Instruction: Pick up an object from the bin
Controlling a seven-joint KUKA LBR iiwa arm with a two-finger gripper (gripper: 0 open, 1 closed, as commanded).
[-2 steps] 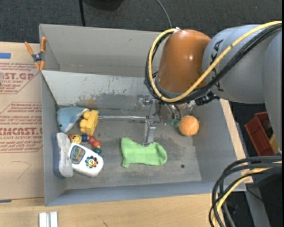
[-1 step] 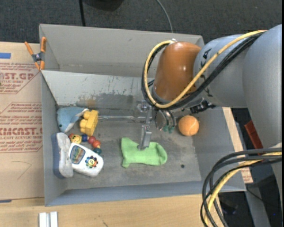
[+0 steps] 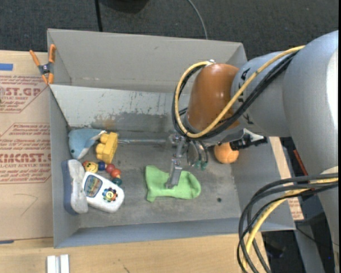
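My gripper [image 3: 174, 178] hangs low in the middle of the bin, its fingers pointing down onto a crumpled green cloth [image 3: 171, 185] that lies on the bin floor. The fingertips touch or press into the cloth's upper middle and stand close together. An orange ball [image 3: 225, 154] rests to the right, partly hidden behind the wrist.
Along the left side lie a light blue soft toy [image 3: 79, 142], a yellow block toy [image 3: 107, 145], a white toy phone with coloured buttons [image 3: 100, 192] and a few small coloured beads [image 3: 109, 170]. The arm and its orange cover fill the bin's upper right.
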